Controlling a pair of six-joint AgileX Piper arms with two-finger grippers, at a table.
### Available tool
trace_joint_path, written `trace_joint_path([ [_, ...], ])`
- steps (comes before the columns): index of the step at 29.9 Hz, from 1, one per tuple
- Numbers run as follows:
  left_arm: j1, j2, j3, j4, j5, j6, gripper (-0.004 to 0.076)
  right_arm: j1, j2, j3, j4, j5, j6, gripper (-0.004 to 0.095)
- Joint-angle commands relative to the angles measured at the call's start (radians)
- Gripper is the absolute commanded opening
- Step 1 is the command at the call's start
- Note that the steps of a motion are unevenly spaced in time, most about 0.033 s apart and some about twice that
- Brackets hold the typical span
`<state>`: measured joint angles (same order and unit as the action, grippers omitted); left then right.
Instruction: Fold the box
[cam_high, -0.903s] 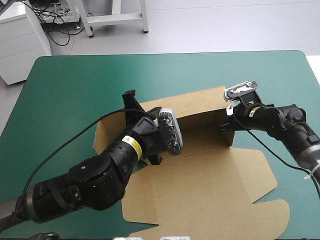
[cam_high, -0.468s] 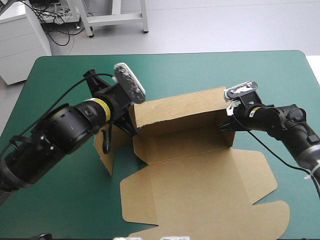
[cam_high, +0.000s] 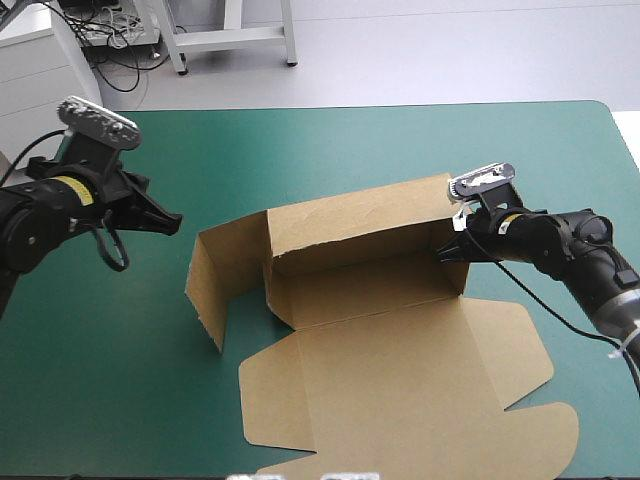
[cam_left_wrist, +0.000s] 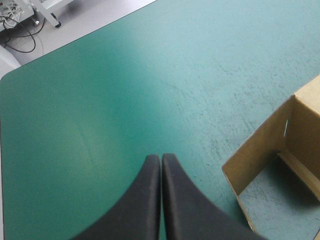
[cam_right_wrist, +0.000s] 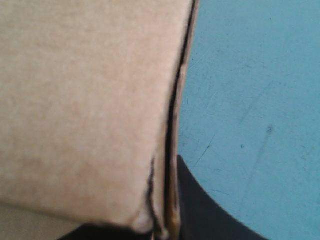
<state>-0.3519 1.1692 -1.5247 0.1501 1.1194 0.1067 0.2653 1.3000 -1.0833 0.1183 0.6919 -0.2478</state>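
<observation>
The brown box (cam_high: 380, 330) lies mid-table with its back wall (cam_high: 350, 225) raised and its lid (cam_high: 420, 390) flat toward the front. Its left side flap (cam_high: 205, 285) stands upright, swung outward. My right gripper (cam_high: 450, 250) is shut on the right end of the back wall; in the right wrist view the board (cam_right_wrist: 85, 100) fills the left half of the picture with one black finger (cam_right_wrist: 205, 210) behind its edge. My left gripper (cam_high: 168, 223) is shut and empty, well left of the box. In the left wrist view its tips (cam_left_wrist: 161, 159) meet over teal-green cover, with the box corner (cam_left_wrist: 265, 145) off to one side.
Bare teal-green cover (cam_high: 330, 150) stretches behind the box and along the table's left side. The lid's tabs (cam_high: 540, 440) reach close to the front right edge.
My left arm has drawn back from over the box's left end, past the side flap, to the table's left. The right gripper has stayed on the back wall.
</observation>
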Motion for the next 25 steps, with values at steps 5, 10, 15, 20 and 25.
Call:
trace_joint_path([
  [5, 0.044, -0.138, 0.043, -0.017, -0.041, -0.029, -0.0008, -0.003, -0.029, -0.040, 0.021, -0.024, 0.007, -0.0023],
  [10, 0.044, -0.230, 0.233, 0.044, -0.101, -0.076, -0.0008, -0.003, -0.029, -0.040, 0.026, -0.001, 0.025, -0.0023],
  [15, 0.044, -0.277, 0.335, 0.100, -0.109, -0.099, -0.0008, -0.003, -0.029, -0.040, 0.026, 0.048, 0.039, -0.0023],
  [20, 0.044, -0.287, 0.354, 0.130, -0.095, -0.107, -0.0008, -0.003, -0.027, -0.040, 0.024, 0.155, 0.079, -0.0023],
  [25, 0.044, -0.287, 0.354, 0.122, -0.169, -0.114, -0.0008, -0.003, 0.012, -0.053, 0.020, 0.168, 0.113, -0.0023],
])
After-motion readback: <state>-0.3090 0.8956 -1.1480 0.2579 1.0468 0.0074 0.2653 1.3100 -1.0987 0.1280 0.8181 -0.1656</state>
